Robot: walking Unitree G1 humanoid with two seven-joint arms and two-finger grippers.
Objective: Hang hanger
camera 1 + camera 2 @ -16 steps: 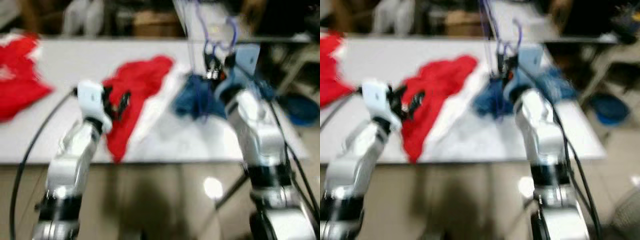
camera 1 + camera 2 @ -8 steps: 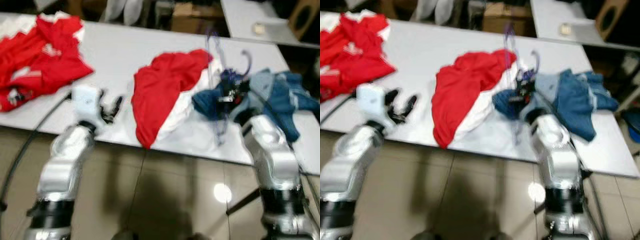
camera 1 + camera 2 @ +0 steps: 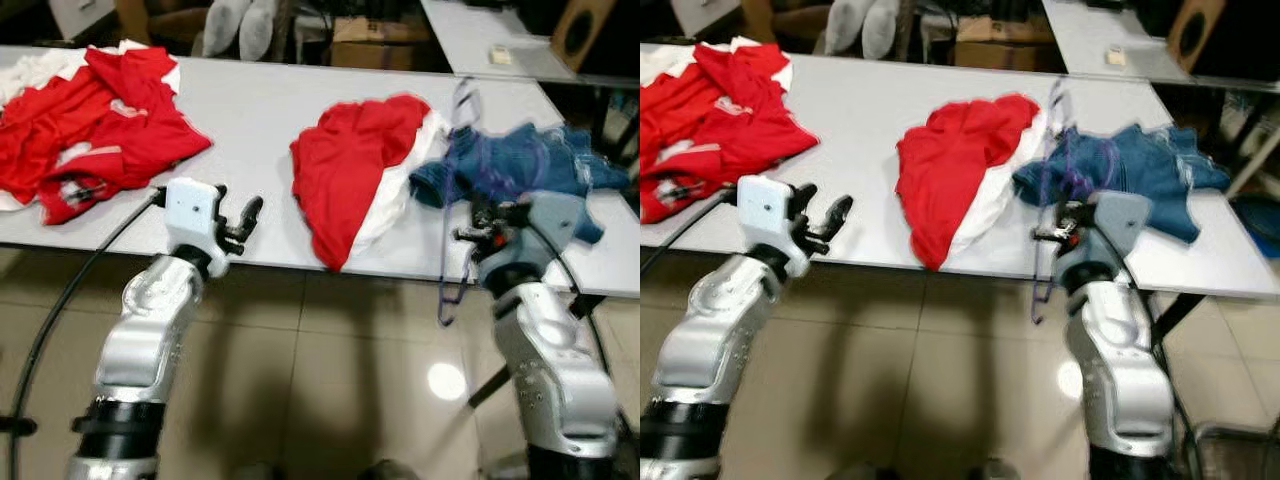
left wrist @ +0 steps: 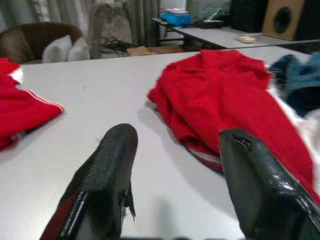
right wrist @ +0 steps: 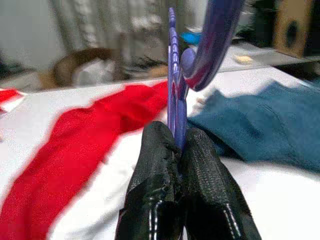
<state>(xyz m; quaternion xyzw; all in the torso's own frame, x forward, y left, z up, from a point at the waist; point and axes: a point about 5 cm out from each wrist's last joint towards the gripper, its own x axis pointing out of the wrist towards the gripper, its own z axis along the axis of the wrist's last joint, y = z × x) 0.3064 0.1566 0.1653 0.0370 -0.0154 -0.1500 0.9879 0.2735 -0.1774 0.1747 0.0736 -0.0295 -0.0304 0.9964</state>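
Far-left garment (image 3: 85,120): red with white trim, spread loose on the grey table (image 3: 250,110) near its left end.
Left gripper (image 3: 243,222): raised at the table's near edge, between the far-left garment and the middle one; fingers (image 4: 107,170) parted wide, nothing between them; bare tabletop under and ahead of them.
Left arm cable (image 3: 60,300): black, looping from the wrist down past the table edge toward the tiled floor (image 3: 320,400).
Middle garment (image 3: 355,165): red over white, bunched in a heap, lower tip lying at the table's near edge.
Hanger (image 3: 455,200): thin, purple, plastic, held upright at the near edge of the table just right of the middle garment; hook up top over the blue cloth, lower part dropping past the table edge in front of the floor.
Right gripper (image 5: 176,145): fingers clamped tight on the hanger's flat stem, pads pressed on either side of it; hook curving above the fingertips.
Blue garment (image 3: 520,170): denim-coloured, crumpled on the table's right part, touching the white edge of the middle garment, behind the right gripper.
Background, left to right: grey stuffed shape (image 3: 240,25) beyond the table, cardboard box (image 3: 375,40), second grey table (image 3: 480,30) with a small pale object on it, speaker (image 3: 590,30) at the far right.
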